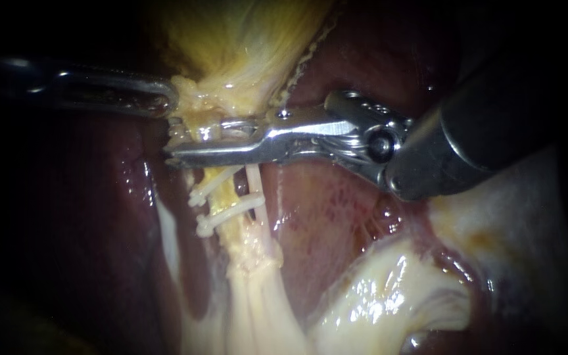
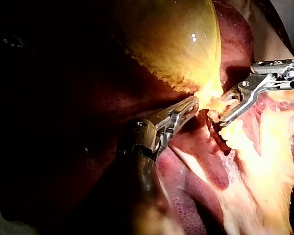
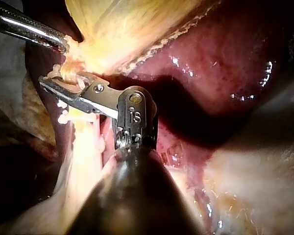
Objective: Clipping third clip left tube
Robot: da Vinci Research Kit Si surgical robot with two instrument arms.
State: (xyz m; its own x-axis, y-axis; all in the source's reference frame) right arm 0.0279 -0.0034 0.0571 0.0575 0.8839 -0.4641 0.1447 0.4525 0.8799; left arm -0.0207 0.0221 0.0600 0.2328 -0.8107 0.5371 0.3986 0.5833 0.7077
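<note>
Tube [image 1: 244,253] is looking soft and slippery; right tool [image 1: 169,139] is open around it twelve o'clock of clips [image 1: 231,212]; left tool [image 1: 162,102] is gripping gallbladder [image 1: 244,39].

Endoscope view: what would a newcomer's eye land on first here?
The shiny right instrument reaches across the middle of the view and sits across the left tube, just above two white clips already on it. Above it, the left instrument comes in from the left, its jaws shut on the yellow neck of the gallbladder.
</note>
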